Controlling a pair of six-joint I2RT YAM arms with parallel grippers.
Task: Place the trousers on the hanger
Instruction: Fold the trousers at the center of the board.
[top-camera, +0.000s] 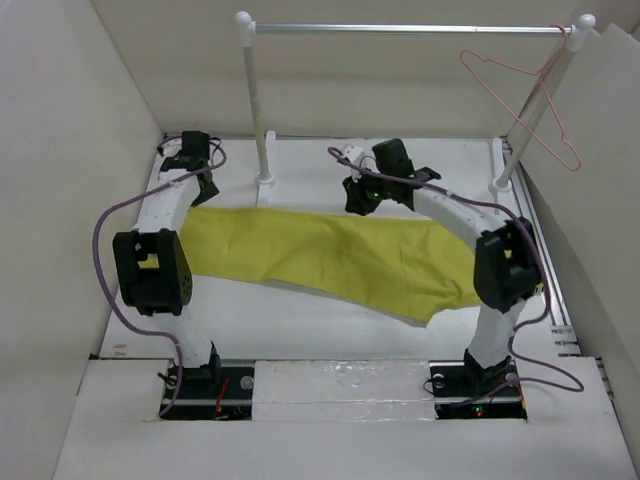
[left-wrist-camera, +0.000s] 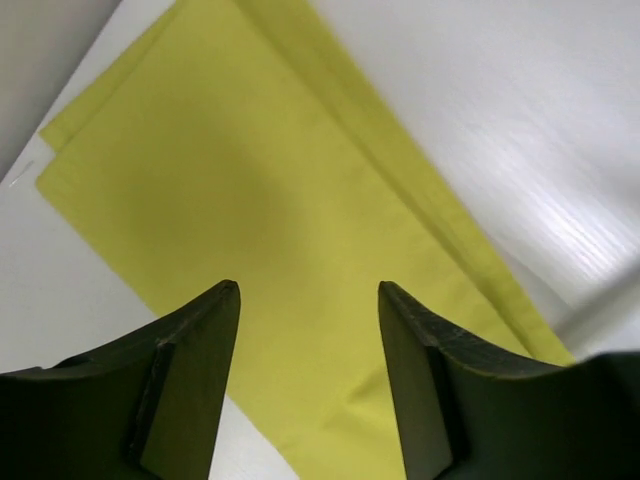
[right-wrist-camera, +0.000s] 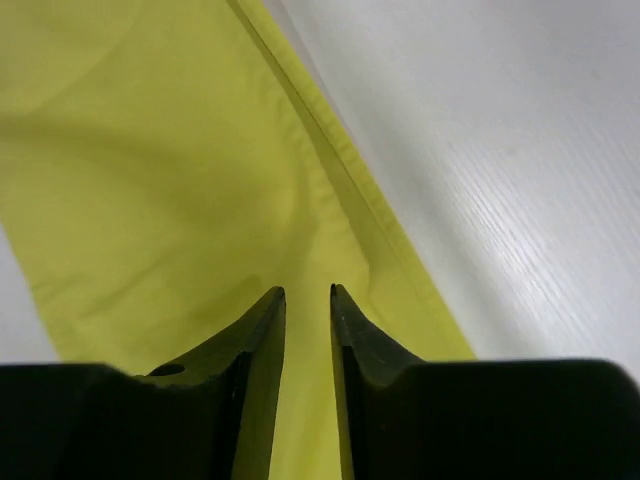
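While the trousers (top-camera: 330, 255) lie flat on the table (top-camera: 300, 330), their long axis running from 9 to 4 o'clock in the top view, both claws hover over the far edge. The left gripper (left-wrist-camera: 308, 290) is about half open and empty; the right gripper (right-wrist-camera: 307, 292) is only slightly parted, holding nothing. The hanger (top-camera: 520, 100) hangs at 2 o'clock from the right gripper, the nearer one.

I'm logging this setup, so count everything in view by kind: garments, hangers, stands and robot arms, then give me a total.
Bright yellow cloth trousers: 1
Thin pale pink wire hanger: 1
White-posted stand with silver rail: 1
Black-and-white robot arms, left arm and right arm: 2
Total: 5
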